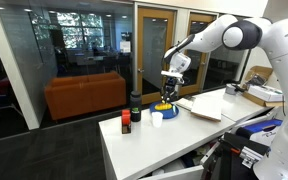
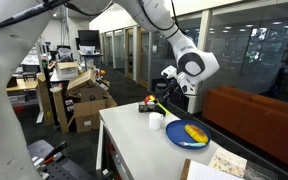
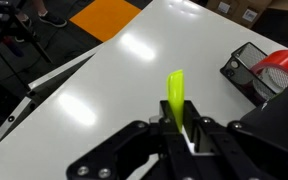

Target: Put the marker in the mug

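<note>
In an exterior view, far left behind the glass, an orange sofa (image 1: pixel 84 95). On the white table (image 1: pixel 144 145), from left to right: a small red-and-black item (image 1: pixel 126 124), a tall dark cup (image 1: pixel 135 101) just behind it, a small white cup (image 1: pixel 157 118), then the plate (image 1: pixel 163 109) — flat, blue, a yellow item on it — just beside the white cup. Above the white cup and clear of it, the pincer (image 1: pixel 170 86), hanging from the white arm (image 1: pixel 234 38) that reaches in from the right. Further right on the table, some papers (image 1: pixel 199 106) lying flat.

In the wrist view, bare white table at left. At centre, the marker (image 3: pixel 175 93) — yellow-green, gripped at its near end between the dark fingers (image 3: pixel 144 135), free end pointing away from the camera. Pincer narrowed to the marker's width and clamped on it, held up off the table. At right, a black mesh holder (image 3: pixel 242 62) with something red (image 3: pixel 284 68) sitting in it.
</note>
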